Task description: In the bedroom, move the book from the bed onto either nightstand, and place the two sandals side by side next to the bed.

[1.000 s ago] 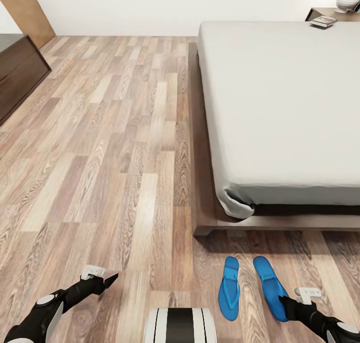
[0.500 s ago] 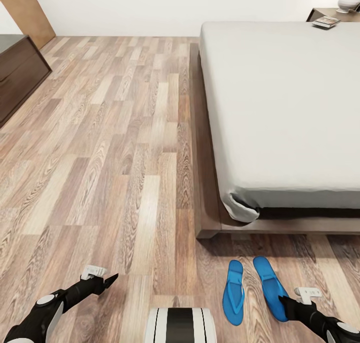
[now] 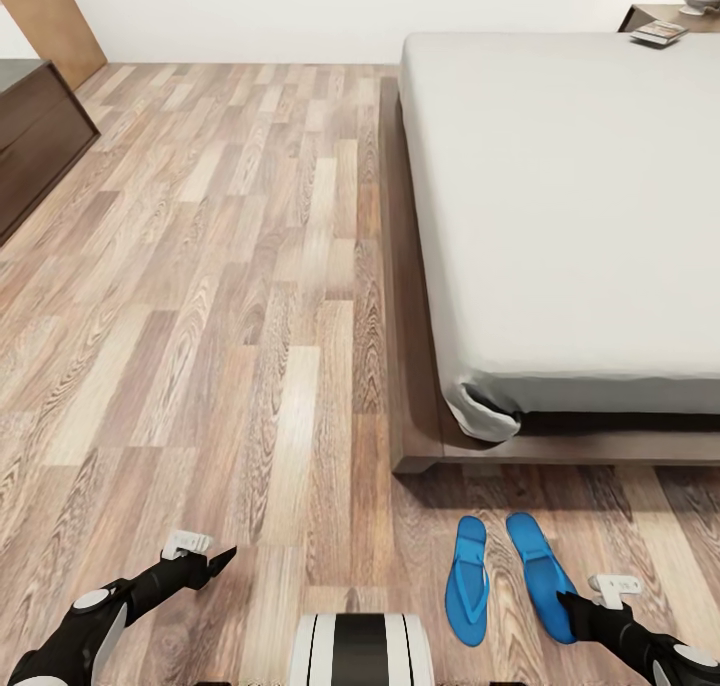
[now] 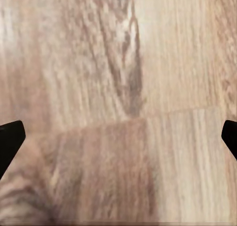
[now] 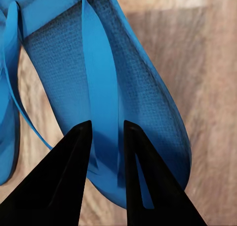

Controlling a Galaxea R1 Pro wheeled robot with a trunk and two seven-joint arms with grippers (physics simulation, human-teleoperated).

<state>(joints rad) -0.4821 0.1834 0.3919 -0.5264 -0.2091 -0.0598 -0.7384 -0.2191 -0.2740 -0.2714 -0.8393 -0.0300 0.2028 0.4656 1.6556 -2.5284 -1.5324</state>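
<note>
I see bright, even light; soft shadow under the bed (image 3: 440, 446) frame; left wrist pic is blurry, floor (image 4: 118, 87) grain smeared.

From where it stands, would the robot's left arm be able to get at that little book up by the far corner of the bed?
Probably not. The book lies at the far end of the bed, near the nightstand, while the left gripper hangs low over the floor by the foot end. The whole mattress lies between them.

Two black fingers (image 5: 74, 176) of the right gripper (image 5: 106, 132), set a narrow gap apart, grip the strap (image 5: 101, 87) of a blue sandal (image 5: 143, 102) held just above the wood floor (image 5: 207, 63), with the other sandal (image 5: 7, 112) just beside it.
</note>
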